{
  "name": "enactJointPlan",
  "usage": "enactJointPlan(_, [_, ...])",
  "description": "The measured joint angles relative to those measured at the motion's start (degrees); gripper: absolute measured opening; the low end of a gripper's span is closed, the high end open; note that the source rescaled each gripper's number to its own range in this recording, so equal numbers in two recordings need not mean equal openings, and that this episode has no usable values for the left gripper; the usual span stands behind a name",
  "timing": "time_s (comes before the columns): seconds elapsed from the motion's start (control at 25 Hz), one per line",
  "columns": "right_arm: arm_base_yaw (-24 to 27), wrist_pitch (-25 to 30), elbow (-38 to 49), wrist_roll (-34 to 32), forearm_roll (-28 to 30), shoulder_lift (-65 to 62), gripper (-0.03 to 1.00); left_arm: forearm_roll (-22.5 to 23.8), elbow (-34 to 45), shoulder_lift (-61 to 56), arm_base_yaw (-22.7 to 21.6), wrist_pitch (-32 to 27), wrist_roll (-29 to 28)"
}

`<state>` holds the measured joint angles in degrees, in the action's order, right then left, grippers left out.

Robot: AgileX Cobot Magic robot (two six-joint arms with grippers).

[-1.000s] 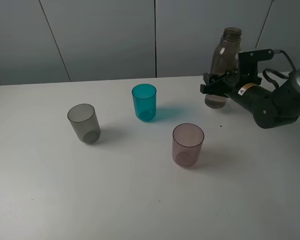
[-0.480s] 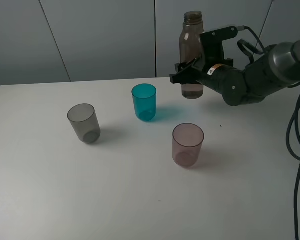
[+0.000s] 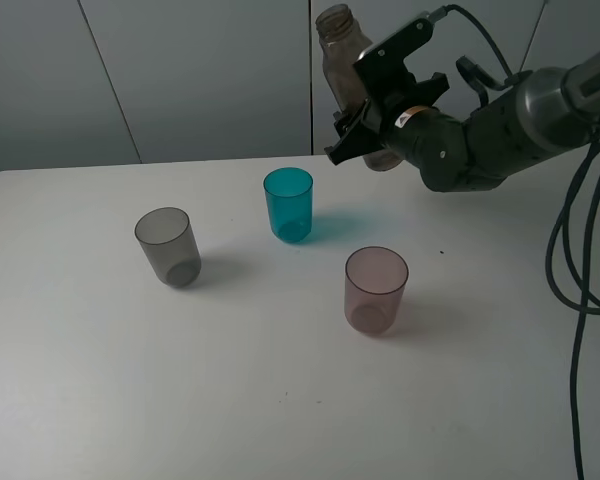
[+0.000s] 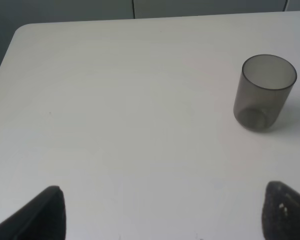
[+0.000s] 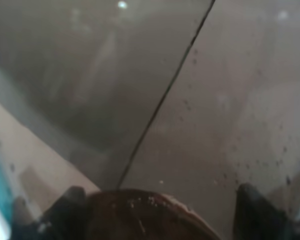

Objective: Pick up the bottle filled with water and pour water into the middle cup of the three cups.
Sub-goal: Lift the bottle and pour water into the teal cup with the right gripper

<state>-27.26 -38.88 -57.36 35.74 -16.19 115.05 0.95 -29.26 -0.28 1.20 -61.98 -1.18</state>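
Note:
The smoky brown-grey bottle (image 3: 342,62) is held in the air above the table's back, tilted with its open mouth leaning left, above and right of the teal middle cup (image 3: 288,204). My right gripper (image 3: 362,130) is shut on the bottle's lower body. In the right wrist view the bottle (image 5: 190,100) fills the picture between the fingers (image 5: 71,200). The smoky grey cup (image 3: 167,246) stands left and the pinkish-mauve cup (image 3: 376,290) front right. My left gripper (image 4: 162,217) is open and empty above the table, with the grey cup (image 4: 265,92) ahead of it.
The white table (image 3: 280,400) bears only the three cups. A grey panelled wall (image 3: 180,80) stands behind it. The right arm's black cables (image 3: 580,250) hang at the right edge.
My right gripper has carried the bottle up and to the left, from the back right towards the teal cup, and has begun tilting its mouth leftwards. The cups have not moved.

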Motion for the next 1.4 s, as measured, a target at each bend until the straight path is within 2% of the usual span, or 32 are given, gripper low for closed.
enactJointPlan(0.2, [0.0, 0.0, 0.0, 10.8, -0.2, 0.0, 0.03, 0.0, 0.0, 0.0, 0.0, 0.0, 0.0])
enactJointPlan(0.64, [-0.4, -0.7, -0.7, 22.7, -1.1, 6.2, 0.03, 0.0, 0.0, 0.0, 0.0, 0.0, 0.0])
enactJointPlan(1.08, [-0.6, -1.5, -1.7, 41.4, -3.0, 6.8, 0.03, 0.0, 0.0, 0.0, 0.0, 0.0, 0.2])
enactJointPlan(1.4, [-0.5, -1.5, -1.7, 51.5, -8.9, 6.8, 0.03, 0.0, 0.0, 0.0, 0.0, 0.0, 0.0])
